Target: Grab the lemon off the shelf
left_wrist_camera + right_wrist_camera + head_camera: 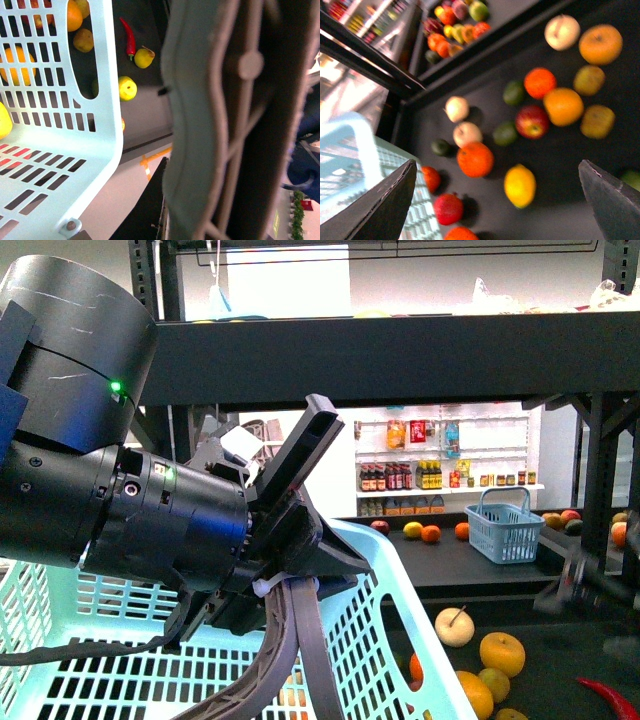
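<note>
Lemon (520, 186) on shelf (560, 162), untouched; R pincer (497, 167) open.

The oval lemon (520, 186) is bright yellow. The wide metal shelf tray (560, 165) is black all over. The round orange (475, 159) is deep orange. The shiny apple (532, 122) is red with a little yellow. The small lime (505, 133) is dark green. The big plastic basket (430, 640) is pale blue-green, with rows of little slots. The long thin chilli (128, 37) is red.
</note>
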You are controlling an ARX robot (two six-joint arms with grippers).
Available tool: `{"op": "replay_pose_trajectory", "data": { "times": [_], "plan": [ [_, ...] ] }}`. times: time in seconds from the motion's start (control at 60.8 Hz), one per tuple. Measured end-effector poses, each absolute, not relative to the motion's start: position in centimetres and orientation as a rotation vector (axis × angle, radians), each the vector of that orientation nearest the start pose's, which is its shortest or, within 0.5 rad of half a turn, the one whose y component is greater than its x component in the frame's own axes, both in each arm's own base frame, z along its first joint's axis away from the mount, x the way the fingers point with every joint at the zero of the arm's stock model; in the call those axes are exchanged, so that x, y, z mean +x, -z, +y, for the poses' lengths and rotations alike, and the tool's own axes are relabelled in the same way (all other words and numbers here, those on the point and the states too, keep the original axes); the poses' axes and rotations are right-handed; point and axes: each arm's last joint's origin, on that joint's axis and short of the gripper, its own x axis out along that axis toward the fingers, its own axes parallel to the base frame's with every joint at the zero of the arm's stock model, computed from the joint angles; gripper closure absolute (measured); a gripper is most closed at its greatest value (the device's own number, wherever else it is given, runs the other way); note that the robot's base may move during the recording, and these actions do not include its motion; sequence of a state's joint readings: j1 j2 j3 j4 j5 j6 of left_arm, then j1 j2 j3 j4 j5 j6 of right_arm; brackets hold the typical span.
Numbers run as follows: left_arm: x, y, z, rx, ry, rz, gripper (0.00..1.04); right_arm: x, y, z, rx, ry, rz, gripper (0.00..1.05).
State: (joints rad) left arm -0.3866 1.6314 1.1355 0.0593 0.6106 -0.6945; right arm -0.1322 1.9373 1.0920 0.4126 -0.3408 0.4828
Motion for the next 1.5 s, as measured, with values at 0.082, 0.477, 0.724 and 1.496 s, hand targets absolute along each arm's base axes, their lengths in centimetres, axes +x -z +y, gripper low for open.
{"op": "replay_pose_trajectory", "data": {
  "times": [0.082,0.477,0.724,1.496],
  "plan": [
    [33.0,-26.5,-15.3,-0.675,0.787,0.776,0.93,41.3,-12.1,-3.5,0.544,-0.086,0.578,0.07],
    [33.0,-26.5,-15.3,-0.675,0.786,0.776,0.93,48.9,-3.2,2.9,0.481,-0.070,0.761,0.07],
    [33.0,-26.5,-15.3,-0.675,0.785,0.776,0.93,51.2,0.6,6.0,0.422,-0.059,0.797,0.07],
    [33.0,-26.5,-15.3,-0.675,0.786,0.776,0.93,53.7,5.0,10.5,0.316,-0.056,0.829,0.07]
  ]
}}
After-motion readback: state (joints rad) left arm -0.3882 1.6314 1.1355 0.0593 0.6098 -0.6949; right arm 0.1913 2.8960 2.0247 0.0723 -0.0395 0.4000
